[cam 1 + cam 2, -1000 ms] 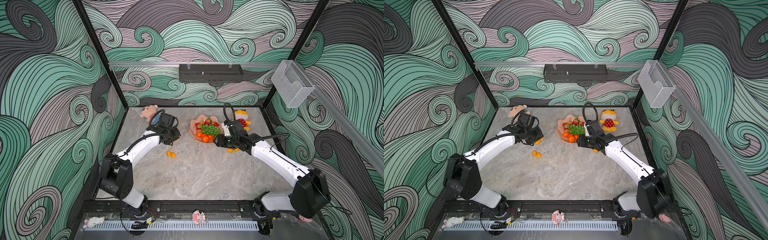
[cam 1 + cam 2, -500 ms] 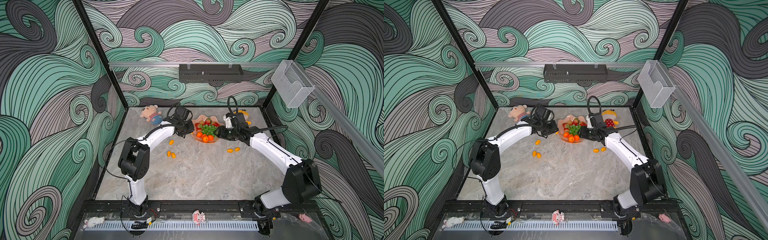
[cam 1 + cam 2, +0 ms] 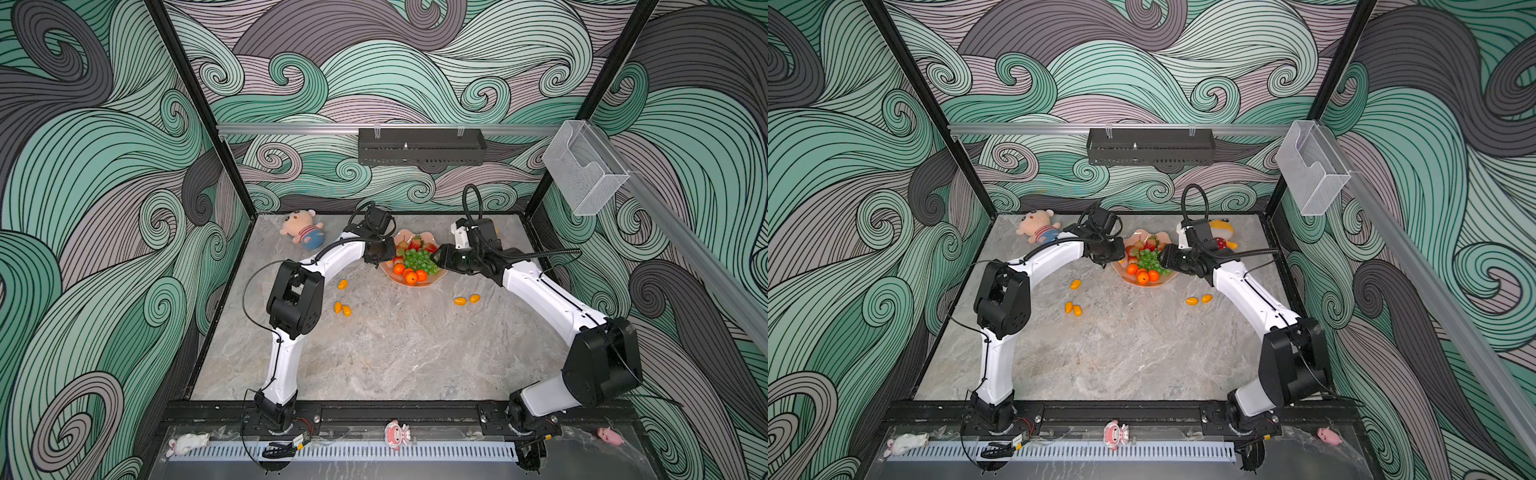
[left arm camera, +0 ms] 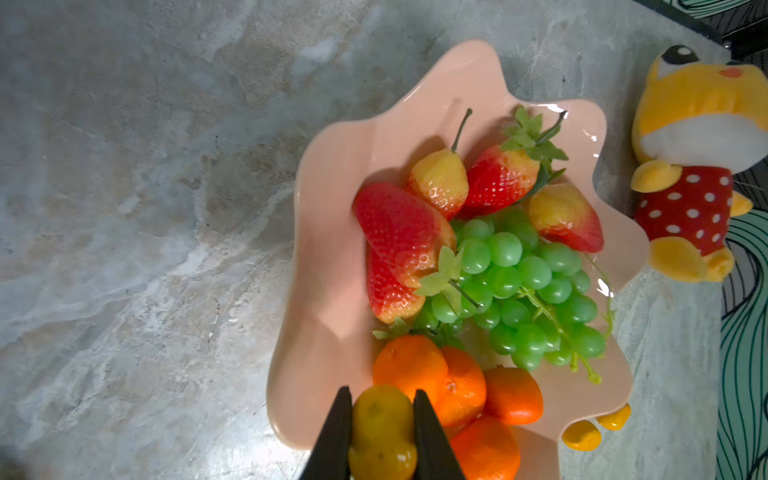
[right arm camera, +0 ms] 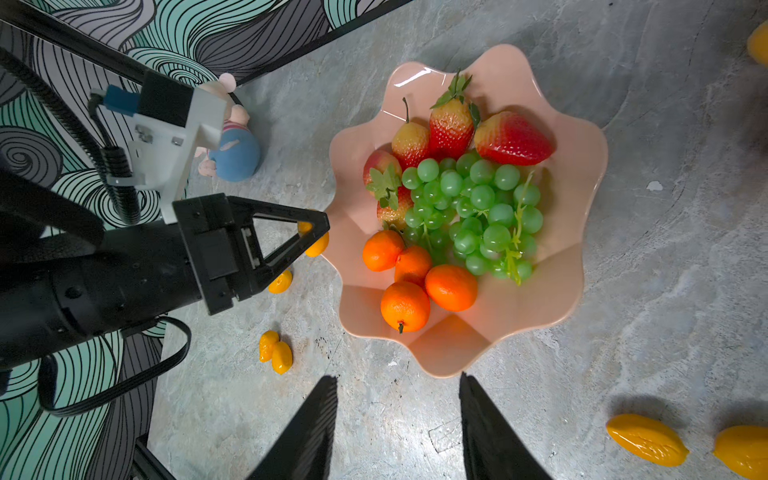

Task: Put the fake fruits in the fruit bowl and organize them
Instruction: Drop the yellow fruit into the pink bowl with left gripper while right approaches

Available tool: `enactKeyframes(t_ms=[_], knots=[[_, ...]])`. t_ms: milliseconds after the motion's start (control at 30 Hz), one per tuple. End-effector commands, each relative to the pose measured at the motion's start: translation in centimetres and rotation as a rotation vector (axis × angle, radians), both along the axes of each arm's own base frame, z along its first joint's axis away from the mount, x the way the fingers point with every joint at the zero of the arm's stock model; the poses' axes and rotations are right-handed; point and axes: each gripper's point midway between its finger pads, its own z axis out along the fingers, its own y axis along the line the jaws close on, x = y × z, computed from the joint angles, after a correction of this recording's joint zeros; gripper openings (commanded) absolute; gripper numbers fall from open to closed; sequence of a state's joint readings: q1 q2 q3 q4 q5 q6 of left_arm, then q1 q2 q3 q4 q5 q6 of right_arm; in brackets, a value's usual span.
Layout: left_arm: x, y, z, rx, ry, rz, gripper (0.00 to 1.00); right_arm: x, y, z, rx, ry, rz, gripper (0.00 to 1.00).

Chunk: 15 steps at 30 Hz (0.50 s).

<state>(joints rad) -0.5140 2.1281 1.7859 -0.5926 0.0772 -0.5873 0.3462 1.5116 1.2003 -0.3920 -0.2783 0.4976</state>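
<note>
The fruit bowl (image 5: 557, 282) sits far centre on the table, crowded with a grape bunch (image 5: 478, 208), strawberries and tangerines (image 5: 405, 305). The left gripper (image 4: 381, 392), clamped on a kumquat (image 4: 382, 432), hangs at the bowl's left rim. Released here, the kumquat may glance off the tangerines and roll out. The right wrist view shows it right at the rim. The right gripper (image 5: 397, 377) stands apart, empty.
</note>
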Motion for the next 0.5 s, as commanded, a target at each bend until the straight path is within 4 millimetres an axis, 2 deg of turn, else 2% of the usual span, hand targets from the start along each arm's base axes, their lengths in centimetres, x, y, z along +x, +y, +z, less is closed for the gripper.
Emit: enactKeyframes(t_ms=[0, 233, 467], knots=[[-0.03, 0.21, -0.79, 0.057, 0.019, -0.016, 0.18, 0.16, -0.16, 0.45, 0.005, -0.016, 0.009, 0.48], [0.09, -0.10, -1.75, 0.059, 0.040, -0.015, 0.25, 0.15, -0.62, 0.62, 0.004, -0.024, 0.002, 0.48], [0.01, -0.21, -1.33, 0.056, 0.034, -0.015, 0.33, 0.08, -0.90, 0.69, 0.004, -0.024, -0.001, 0.48]])
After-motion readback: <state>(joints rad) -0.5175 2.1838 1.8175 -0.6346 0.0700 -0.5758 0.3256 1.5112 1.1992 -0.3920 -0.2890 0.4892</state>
